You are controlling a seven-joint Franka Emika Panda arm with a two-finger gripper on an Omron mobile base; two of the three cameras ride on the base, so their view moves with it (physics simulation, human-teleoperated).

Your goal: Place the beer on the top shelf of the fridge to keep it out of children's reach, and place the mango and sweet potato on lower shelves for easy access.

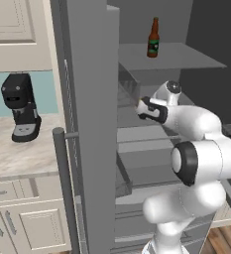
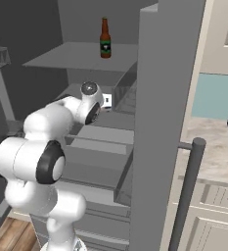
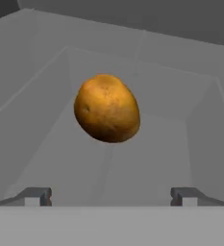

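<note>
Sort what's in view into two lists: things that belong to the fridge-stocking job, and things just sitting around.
Job:
- beer, upright on the top shelf
- mango, in a grey fridge bin, ahead of the open tool
- fridge, door open

Lying about:
- black coffee machine on the marble counter
- beige cupboards

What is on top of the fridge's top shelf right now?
The beer stands upright on the top shelf, alone as far as both base views show. The fridge door covers the shelf's left end in the left base view.
</note>
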